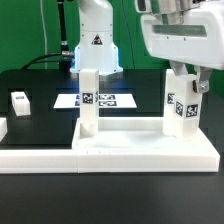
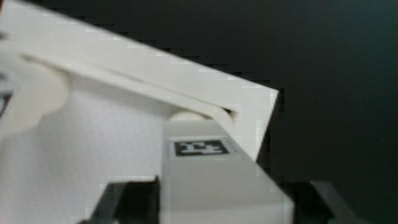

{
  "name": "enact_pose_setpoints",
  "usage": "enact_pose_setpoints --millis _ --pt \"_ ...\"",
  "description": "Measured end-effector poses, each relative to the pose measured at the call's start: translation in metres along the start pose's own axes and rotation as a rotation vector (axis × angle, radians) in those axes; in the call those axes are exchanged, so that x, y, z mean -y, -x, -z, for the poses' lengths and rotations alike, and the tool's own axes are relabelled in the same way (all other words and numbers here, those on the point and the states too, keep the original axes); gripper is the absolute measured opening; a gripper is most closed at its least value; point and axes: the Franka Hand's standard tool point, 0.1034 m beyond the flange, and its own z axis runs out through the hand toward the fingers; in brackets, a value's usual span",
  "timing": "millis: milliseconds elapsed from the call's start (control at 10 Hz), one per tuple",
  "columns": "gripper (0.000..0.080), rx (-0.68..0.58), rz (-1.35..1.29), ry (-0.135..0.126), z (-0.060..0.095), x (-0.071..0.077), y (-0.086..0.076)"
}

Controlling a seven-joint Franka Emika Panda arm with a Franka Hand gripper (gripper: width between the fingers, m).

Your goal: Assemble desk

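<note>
**Exterior view**
- Step in hand: fitting a second leg. The standing leg (image 1: 88, 100) is already upright on the tabletop (image 1: 120, 152) near frame centre, so I judge the build to be around its middle.
- Gripper (image 1: 184, 80): upper part of the exterior view's right, clamped around the upper end of the held leg (image 1: 180, 110).
- Held leg: upright, with its foot at the slab's near right corner. Whether it touches cannot be told.
- Tabletop: broad white slab with raised rims, lying across the lower frame.
- Spare leg (image 1: 20, 100): lies on the black table (image 1: 40, 85) at the exterior view's left, well apart.
- Marker board (image 1: 112, 100): mid frame, behind the standing leg.
- Next move calls for (judgement): squaring the foot over its corner seat, then pressing or turning it home. A tilt could jam it.

**Wrist view**
- Held leg (image 2: 214, 170): white, square-section, with its tag facing the camera.
- Fingers (image 2: 121, 200): dark, flanking the leg closely. Blur hides the pad contact.
- Tabletop (image 2: 98, 120): white face and raised rim beneath the leg, its corner set against the black table.
</note>
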Motion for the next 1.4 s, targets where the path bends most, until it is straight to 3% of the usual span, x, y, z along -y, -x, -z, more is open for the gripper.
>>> enact_pose_setpoints --millis 100,300,400,500,1000,1100,1200,1400 --pt "0.0307 0.005 0.018 -0.001 -0.0001 0.0002 0.0009" --pt "0.0546 0.005 0.082 0.002 0.0001 -0.0001 0.0010" --pt "0.0616 0.007 0.302 0.026 0.0039 -0.0014 -0.0010" --pt "0.0616 0.007 0.567 0.059 0.0060 -0.0026 -0.0037" --pt "0.0649 0.019 0.947 0.059 0.0043 -0.0031 -0.0032" --pt "0.0649 -0.022 1.169 0.096 0.0030 -0.0031 -0.0041" --pt "0.0649 -0.040 1.281 0.109 -0.0003 -0.0028 0.0006" --pt "0.0649 -0.042 1.279 0.099 0.0008 -0.0016 -0.0043"
